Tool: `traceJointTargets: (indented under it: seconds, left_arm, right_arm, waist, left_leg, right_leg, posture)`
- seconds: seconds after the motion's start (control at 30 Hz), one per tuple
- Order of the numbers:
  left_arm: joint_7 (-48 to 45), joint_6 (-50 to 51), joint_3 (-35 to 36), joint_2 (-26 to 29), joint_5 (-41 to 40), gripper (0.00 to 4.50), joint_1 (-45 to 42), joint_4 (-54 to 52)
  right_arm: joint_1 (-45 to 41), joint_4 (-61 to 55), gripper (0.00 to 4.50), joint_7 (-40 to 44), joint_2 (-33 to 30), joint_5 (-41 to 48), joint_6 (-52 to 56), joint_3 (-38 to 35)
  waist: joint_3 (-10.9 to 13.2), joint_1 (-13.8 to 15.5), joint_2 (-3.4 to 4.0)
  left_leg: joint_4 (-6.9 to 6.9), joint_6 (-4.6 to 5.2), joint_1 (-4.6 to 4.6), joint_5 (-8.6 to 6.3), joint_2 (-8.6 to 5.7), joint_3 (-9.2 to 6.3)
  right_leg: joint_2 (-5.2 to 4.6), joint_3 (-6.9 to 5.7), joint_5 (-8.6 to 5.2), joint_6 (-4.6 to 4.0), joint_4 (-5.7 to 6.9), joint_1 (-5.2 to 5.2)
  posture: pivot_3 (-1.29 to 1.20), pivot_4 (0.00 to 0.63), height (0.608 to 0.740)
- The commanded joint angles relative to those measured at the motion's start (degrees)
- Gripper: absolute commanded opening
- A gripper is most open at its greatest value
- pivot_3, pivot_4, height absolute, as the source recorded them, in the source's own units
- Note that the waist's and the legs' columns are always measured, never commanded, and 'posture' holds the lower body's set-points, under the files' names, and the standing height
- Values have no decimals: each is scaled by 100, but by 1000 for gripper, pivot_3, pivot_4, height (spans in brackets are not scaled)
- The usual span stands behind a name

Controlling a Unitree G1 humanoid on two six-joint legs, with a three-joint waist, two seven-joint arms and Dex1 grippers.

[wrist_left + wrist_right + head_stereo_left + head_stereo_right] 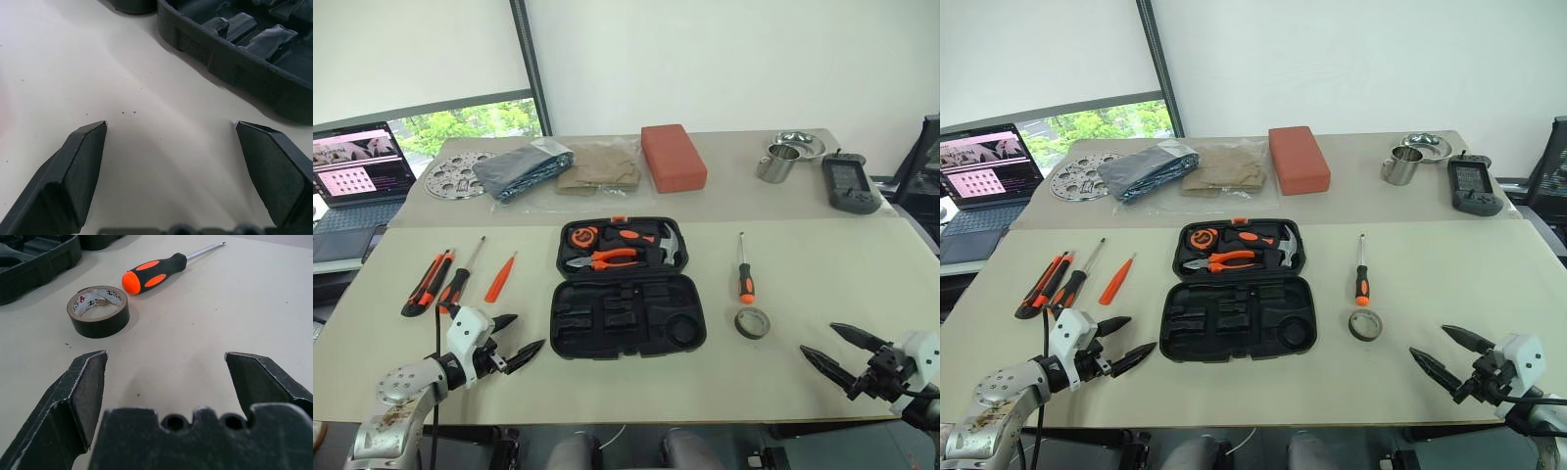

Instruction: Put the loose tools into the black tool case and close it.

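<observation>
Black plastic lies open in front of me: the tool case [626, 313] sits flat on the beige table [822, 284], its lid half turned away from me and holding pliers [603, 258], a hammer [668, 247] and a round tape measure [578, 237]. The near half shows bare moulded slots.

My left claw [512, 340] hovers low over the table, just beside the near left corner of the case, with its two black fingers [80, 166] spread wide and nothing between them. My right claw [842, 350] hangs near the table's front edge, well to the right of the case, likewise spread wide and holding nothing.

To the left of the case lie the utility knife [427, 284], a black-handled screwdriver [460, 278] just beside it, and the small all-orange screwdriver [499, 278] a little nearer the case. They lie roughly side by side, tips pointing away from me. To the right of the case lies another screwdriver [156, 273], its orange butt toward me, and just in front of that butt sits the grey tape roll [98, 311], flat on the table, close to it but apart. Both lie between the case and my right claw.

On the far table I see a red-orange block [672, 157], folded cloths in clear bags [563, 166], a perforated metal disc [457, 174], metal cups [789, 155] and a handheld controller [847, 183]. A laptop [354, 176] stands open at the left.
</observation>
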Motion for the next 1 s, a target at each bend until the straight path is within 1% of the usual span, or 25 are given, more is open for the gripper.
traceJointTargets:
  seconds: [0.03, 0.3, 0.43, 0.53, 0.6, 0.7, 0.77, 0.8, 0.93, 1.0]
  left_arm:
    - [-30, 59, 21, 48, 9, 4500, 61, 85]
    - [-16, -40, 109, 5, -65, 4500, 42, 101]
    - [66, 48, 641, -32, -561, 4500, 79, -249]
    - [226, 274, 1382, -77, -1306, 4500, -101, -498]
    - [230, 304, 1577, -59, -1472, 4500, -167, -528]
    - [510, 596, 2099, 140, -1760, 4500, -638, -151]
    - [837, 752, 2250, 388, -1567, 4500, -1005, 334]
    - [947, 788, 2248, 508, -1426, 4500, -1140, 572]
    - [1219, 702, 1816, 898, -680, 4500, -1800, 1895]
    - [1113, 791, 1618, 929, -600, 4500, -2147, 2309]
  right_arm:
    - [2, -135, 4438, -16, -47, 34, -122, -81]
    - [-92, -170, 4438, 32, -88, 80, -67, -57]
    - [-220, -659, 4438, 200, -219, 429, 283, -81]
    - [-416, -1330, 4438, 273, -377, 784, 810, 76]
    - [-481, -1561, 4438, 317, -453, 876, 1021, 140]
    - [-862, -2146, 4438, 254, -578, 1133, 1512, 440]
    - [-1118, -2458, 4438, 258, -642, 1182, 1747, 676]
    - [-1204, -2567, 4438, 266, -659, 1178, 1817, 760]
    - [-1493, -2894, 4438, 179, -596, 1191, 2042, 1064]
    - [-1605, -3037, 4438, 133, -521, 1137, 2063, 1231]
  waist:
    - [0, 0, 0]
    - [0, -1, 0]
    - [5, -16, -3]
    - [21, -22, -14]
    - [26, -4, -21]
    - [26, 22, -20]
    - [28, 27, -20]
    - [28, 29, -20]
    - [20, 57, -7]
    - [19, 83, -6]
  left_leg:
    - [0, 0, 0, 0, 0, 0]
    - [0, 0, -1, 0, 0, 1]
    - [0, 0, -3, 0, 1, 1]
    - [0, 0, -5, 0, 5, 0]
    - [2, 0, -4, 0, 8, -2]
    - [2, 0, -1, 0, 9, -2]
    - [8, 0, -1, 1, 9, -5]
    - [9, 0, -2, 1, 10, -7]
    - [8, -1, -2, 1, 7, -9]
    - [5, -1, -3, 1, 2, -8]
  right_leg:
    - [0, 0, 0, 0, 0, 0]
    - [0, 0, 0, 0, 0, -1]
    - [0, 1, 0, 0, 0, -3]
    - [0, 0, 0, 0, 1, -5]
    - [0, -5, 1, 0, 5, -4]
    - [0, -20, 0, 1, 4, -2]
    - [13, -38, 0, 1, 5, -15]
    - [15, -50, 0, 0, 6, -16]
    - [0, -88, 0, 1, -1, -13]
    - [-8, -96, 0, 2, -3, -15]
  posture:
    - [0, 150, 740]
    - [0, 150, 740]
    - [0, 150, 740]
    - [0, 150, 740]
    - [0, 150, 740]
    - [0, 150, 740]
    - [0, 150, 740]
    - [0, 150, 740]
    - [0, 150, 740]
    - [0, 150, 740]
